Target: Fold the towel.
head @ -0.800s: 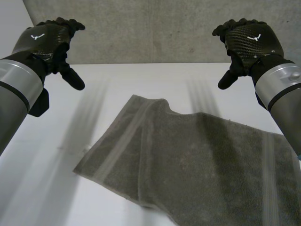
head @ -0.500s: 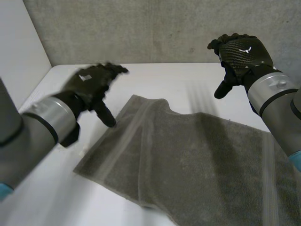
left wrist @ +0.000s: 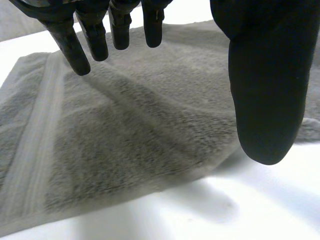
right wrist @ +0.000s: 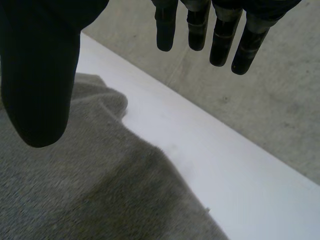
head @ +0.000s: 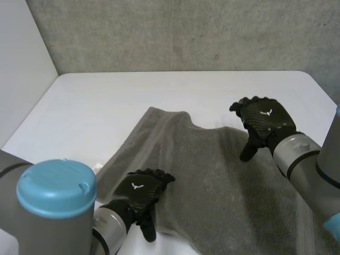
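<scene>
A grey towel (head: 212, 175) lies spread on the white table (head: 106, 101), slightly rumpled, with a paler band (head: 133, 154) near its left end. My left hand (head: 142, 195) hovers open over the towel's near left edge, fingers (left wrist: 75, 47) straight above the cloth (left wrist: 125, 130) and thumb (left wrist: 265, 90) past the edge. Over the towel's far right part my right hand (head: 263, 125) is open too, fingers (right wrist: 200, 25) spread and thumb (right wrist: 40, 75) apart, holding nothing. The towel's far edge (right wrist: 100, 165) lies below it.
A grey wall (head: 186, 32) runs behind the table's far edge, and a pale wall (head: 21, 79) stands to the left. Bare table lies beyond the towel and to its left. My left arm's blue cap (head: 56, 188) fills the near left corner.
Both hands have come down from high up near the wall. The left swung in to the towel's near left edge; the right dropped over the towel's far right part. The towel has not moved.
</scene>
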### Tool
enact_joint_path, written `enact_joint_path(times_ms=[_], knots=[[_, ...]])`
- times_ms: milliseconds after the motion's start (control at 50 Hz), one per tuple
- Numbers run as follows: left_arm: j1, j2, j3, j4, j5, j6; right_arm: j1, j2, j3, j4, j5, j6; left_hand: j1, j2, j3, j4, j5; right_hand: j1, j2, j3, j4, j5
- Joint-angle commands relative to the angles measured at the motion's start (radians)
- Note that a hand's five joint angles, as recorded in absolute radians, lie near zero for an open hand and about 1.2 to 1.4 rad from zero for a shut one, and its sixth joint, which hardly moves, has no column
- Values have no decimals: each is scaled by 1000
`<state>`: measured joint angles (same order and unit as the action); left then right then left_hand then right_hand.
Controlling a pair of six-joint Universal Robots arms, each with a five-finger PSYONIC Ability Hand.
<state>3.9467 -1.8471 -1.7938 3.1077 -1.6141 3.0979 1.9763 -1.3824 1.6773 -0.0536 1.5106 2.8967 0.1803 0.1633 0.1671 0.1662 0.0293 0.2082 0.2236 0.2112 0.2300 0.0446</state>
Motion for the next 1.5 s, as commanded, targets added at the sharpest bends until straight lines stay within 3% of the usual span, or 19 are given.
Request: enact_joint_path(times_ms=[20,300,360,400,460,580,680,820,980,1060,1080,1120,1200,1240,1260,1280,1320,1420,1500], knots=[[-50,-47,-3,72,-3,-10,3,-1,65,-3,2,6,30,47,43,44,7,-34,-49,-37,-55,-45],[-75,-211,45,215,-79,7,-1,-24,179,-5,2,12,247,265,261,262,224,-34,-49,-37,-55,-45],[-73,-213,57,226,-102,7,-1,-29,183,-5,2,12,509,526,522,523,485,-34,-49,-37,-55,-45],[-72,-198,71,245,-121,5,1,-41,189,-3,2,13,927,944,940,941,903,-34,-49,-37,-55,-45],[-69,-175,86,290,-121,7,10,-47,197,1,2,19,1209,1226,1222,1223,1186,-34,-49,-37,-55,-45],[-64,-173,128,365,-122,10,32,-55,199,14,-1,116,1216,1233,1229,1230,1192,-34,-49,-37,-55,-45],[-41,-219,220,371,-119,10,49,-58,183,93,-90,372,1216,1233,1229,1230,1192,-34,-49,-37,-55,-45],[-37,-274,310,365,-121,34,56,-41,200,141,-141,470,1216,1233,1229,1230,1192,-34,-49,-37,-55,-45],[-37,-322,379,355,-124,64,133,95,191,41,-10,500,1216,1233,1229,1230,1192,-34,-49,-37,-55,-45],[-34,-319,378,336,-127,58,153,170,186,-153,228,466,1216,1233,1229,1230,1192,-34,-49,-37,-55,-45],[-34,-319,378,336,-127,57,153,171,186,-153,229,466,1216,1233,1229,1230,1192,-34,-49,-37,-55,-45],[-30,-313,375,330,-129,56,153,203,190,-221,301,388,1216,1233,1229,1230,1192,166,151,163,145,155],[-1,-279,360,312,-132,54,138,206,200,-265,329,299,1216,1233,1229,1230,1192,382,366,379,360,371],[5,-274,356,312,-132,54,136,191,217,-302,332,245,1216,1233,1229,1230,1192,767,752,764,745,756],[8,-273,355,312,-130,57,136,190,217,-302,332,245,1216,1233,1229,1230,1192,769,754,766,747,758],[8,-273,355,312,-130,57,134,175,226,-328,321,234,1216,1233,1229,1230,1192,1031,1016,1028,1009,1020],[11,-276,353,309,-130,56,130,140,237,-353,316,220,1216,1233,1229,1230,1192,1187,1171,1183,1165,1176],[26,-285,334,308,-129,61,72,63,252,-348,243,164,1216,1233,1229,1230,1192,1188,1173,1185,1166,1177],[28,-290,315,318,-118,64,7,60,249,-267,99,73,1216,1233,1229,1230,1192,1188,1173,1185,1166,1177]])
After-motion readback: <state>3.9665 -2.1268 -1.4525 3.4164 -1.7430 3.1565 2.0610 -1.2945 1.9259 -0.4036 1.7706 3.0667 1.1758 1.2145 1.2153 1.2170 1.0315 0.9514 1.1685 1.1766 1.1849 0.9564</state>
